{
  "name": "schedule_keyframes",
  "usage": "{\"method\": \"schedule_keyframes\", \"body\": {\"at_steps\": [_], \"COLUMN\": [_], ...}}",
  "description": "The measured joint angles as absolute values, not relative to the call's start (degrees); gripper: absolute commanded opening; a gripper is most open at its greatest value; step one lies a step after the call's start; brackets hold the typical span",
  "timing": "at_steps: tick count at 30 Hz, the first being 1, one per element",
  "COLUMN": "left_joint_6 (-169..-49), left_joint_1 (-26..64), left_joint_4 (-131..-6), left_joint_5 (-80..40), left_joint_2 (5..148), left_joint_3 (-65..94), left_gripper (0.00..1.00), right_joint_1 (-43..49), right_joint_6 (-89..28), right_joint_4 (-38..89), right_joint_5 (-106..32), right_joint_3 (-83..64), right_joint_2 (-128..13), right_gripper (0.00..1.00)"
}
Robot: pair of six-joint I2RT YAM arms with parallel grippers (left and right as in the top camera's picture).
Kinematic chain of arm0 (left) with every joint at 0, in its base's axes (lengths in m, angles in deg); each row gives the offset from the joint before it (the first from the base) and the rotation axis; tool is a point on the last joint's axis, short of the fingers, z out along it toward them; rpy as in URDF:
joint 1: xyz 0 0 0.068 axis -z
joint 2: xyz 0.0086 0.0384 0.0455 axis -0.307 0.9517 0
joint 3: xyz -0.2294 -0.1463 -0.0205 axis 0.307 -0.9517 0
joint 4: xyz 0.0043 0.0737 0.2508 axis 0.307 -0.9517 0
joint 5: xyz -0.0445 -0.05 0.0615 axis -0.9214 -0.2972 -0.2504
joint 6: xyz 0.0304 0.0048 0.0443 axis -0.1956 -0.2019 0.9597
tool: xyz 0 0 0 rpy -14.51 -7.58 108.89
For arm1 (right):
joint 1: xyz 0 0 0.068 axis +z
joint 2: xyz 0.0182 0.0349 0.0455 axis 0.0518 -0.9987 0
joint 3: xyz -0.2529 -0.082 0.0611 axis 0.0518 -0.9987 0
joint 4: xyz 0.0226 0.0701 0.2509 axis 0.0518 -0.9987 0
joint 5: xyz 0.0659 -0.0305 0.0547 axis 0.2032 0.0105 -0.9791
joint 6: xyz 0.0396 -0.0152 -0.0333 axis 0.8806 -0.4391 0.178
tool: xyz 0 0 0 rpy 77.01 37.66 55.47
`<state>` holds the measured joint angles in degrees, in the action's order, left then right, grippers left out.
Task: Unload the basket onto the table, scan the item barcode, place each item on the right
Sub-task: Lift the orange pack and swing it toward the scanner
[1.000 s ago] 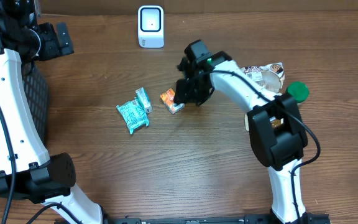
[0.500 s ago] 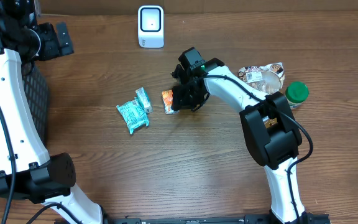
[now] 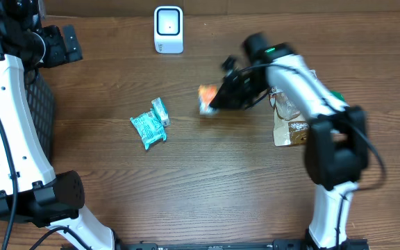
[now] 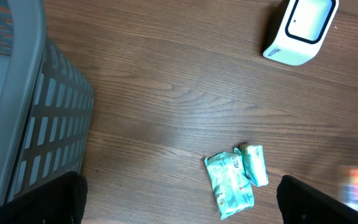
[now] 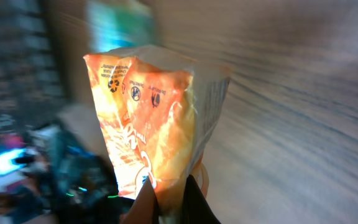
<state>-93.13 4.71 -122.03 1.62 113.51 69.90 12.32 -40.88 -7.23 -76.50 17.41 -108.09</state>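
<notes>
white links [image 3: 301, 76], black joints [image 3: 333, 157] and cables [image 3: 9, 167], black right gripper [image 3: 218, 103], green light [image 3: 269, 49].

A dark brown wood-grain table [image 3: 186, 187] fills the overhead view, evenly lit with a faint sheen. At nine o'clock stands a grey slotted plastic basket [image 4: 23, 106]. Along twelve o'clock runs a pale tan strip [image 3: 269, 5], possibly cardboard.

scanner [image 3: 168, 29] behind packets [image 3: 150, 123], basket [image 4: 17, 112] far left
</notes>
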Motion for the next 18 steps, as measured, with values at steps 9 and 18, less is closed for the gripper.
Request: {"method": "schedule_keyframes", "body": {"at_steps": [9, 18], "left_joint_6": [-93.1, -93.1], "left_joint_1": [4.7, 4.7], "left_joint_4": [-122.0, -122.0], "left_joint_5": [1.6, 1.6], "left_joint_2": [113.5, 113.5], "left_joint_3": [69.9, 69.9], "left_gripper": [0.99, 1.0], "right_joint_1": [3.5, 3.8], "right_joint_6": [-45.7, -41.2], "right_joint_4": [-6.9, -8.0], "right_joint_5": [-106.4, -115.9], "right_joint_3": [19.3, 19.4], "right_joint_2": [-97.0, -97.1], "right_gripper": [0.04, 0.04]}}
